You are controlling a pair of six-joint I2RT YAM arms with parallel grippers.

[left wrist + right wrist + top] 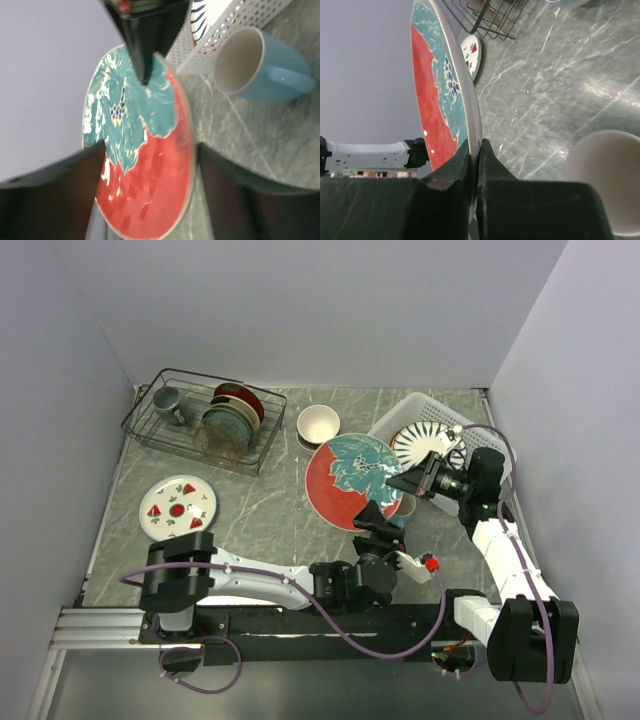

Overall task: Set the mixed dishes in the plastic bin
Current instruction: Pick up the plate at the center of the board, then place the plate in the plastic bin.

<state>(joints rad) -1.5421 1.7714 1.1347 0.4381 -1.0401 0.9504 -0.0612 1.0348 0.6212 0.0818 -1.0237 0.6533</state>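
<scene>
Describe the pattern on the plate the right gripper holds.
Red plate with a teal leaf design; clearest in the left wrist view.

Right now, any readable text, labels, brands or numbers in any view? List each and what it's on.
None can be read in any view.
The red plate carries only a teal leaf pattern.
The white plate carries only red fruit marks.
The striped plate in the plastic bin carries only navy stripes.
Tiny dark marks on the left arm's white link are too small to read.
</scene>
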